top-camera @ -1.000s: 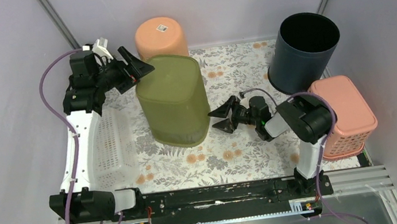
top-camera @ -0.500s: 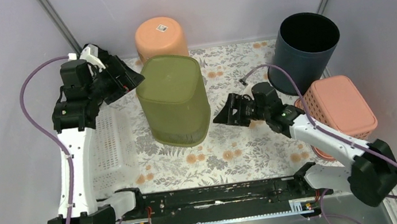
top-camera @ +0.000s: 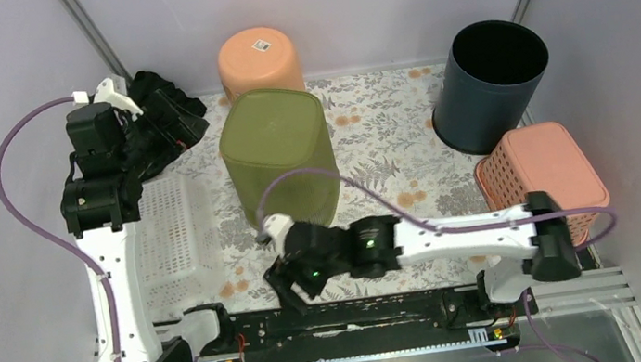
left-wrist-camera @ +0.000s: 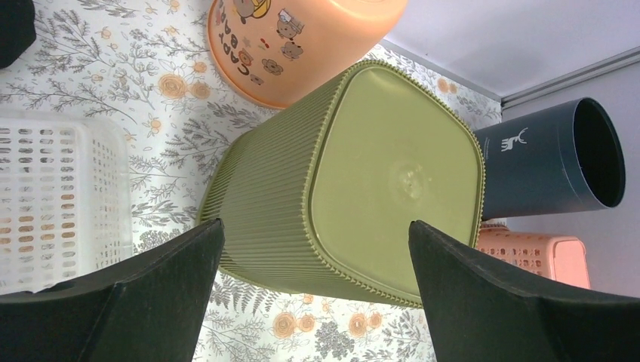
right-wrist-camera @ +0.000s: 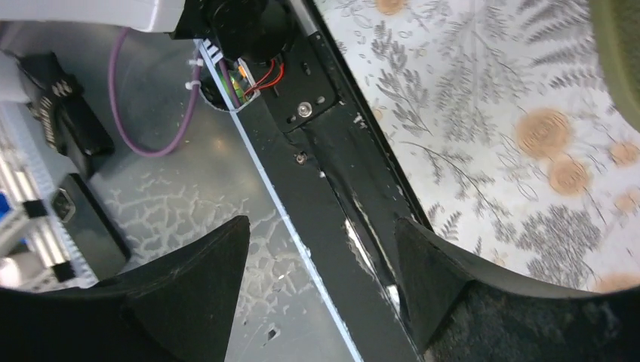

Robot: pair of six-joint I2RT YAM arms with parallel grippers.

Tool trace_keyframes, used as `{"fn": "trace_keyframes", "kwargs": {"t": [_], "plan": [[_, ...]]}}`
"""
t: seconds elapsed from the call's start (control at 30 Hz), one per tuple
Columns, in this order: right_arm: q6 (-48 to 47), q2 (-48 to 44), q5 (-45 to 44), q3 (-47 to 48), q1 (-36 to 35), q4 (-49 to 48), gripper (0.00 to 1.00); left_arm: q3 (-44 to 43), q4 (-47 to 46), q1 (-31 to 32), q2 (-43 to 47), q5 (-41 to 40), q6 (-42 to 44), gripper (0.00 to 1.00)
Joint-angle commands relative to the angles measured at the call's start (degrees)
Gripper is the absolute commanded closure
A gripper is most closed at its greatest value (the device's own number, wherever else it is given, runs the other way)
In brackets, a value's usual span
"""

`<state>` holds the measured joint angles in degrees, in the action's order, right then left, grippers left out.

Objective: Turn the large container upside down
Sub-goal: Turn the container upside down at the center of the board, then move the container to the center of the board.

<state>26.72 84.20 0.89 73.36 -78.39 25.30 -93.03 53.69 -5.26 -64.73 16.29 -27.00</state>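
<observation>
Olive green, finely ribbed: large container. Peach tub (cartoon animals printed). Dark slate bin, white deer mark. Salmon basket. Surface: white, grey ferns, orange blossoms.

Five vessels in all: three solid-walled and two perforated. The solid ones are one olive-green container in the middle, one orange bucket just beyond it and one dark blue bin far right. The others are one white basket, left, and one pink basket, right.

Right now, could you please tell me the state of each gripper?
Left gripper: open, holding nothing.
Right gripper: open, holding nothing.
</observation>
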Motion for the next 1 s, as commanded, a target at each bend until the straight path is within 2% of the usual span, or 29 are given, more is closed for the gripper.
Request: {"fn": "trace_keyframes", "kwargs": {"t": [0.0, 0.13, 0.37, 0.67, 0.97], "plan": [[-6.29, 9.89, -7.40, 7.44, -3.02, 2.37, 0.23, -2.23, 1.38, -0.49, 2.27, -1.80, 0.78, 0.00], [-8.81, 19.16, -6.41, 14.17, -0.03, 3.64, 0.22, -0.89, 0.95, -0.48, 5.26, -4.40, -0.09, 0.00], [-7.94, 25.77, -2.90, 18.58, 10.76, 3.61, 0.23, 0.63, 1.48, -0.52, 6.55, -4.23, -0.19, 0.00], [-6.60, 25.84, -2.85, 17.87, 22.12, 3.90, 0.25, 3.48, 0.43, -0.54, 7.74, -2.45, -0.51, 0.00], [-5.91, 26.34, -3.75, 16.75, 28.56, 3.83, 0.25, 6.86, -0.57, -0.49, 8.66, -1.12, -0.44, 0.00]]}}
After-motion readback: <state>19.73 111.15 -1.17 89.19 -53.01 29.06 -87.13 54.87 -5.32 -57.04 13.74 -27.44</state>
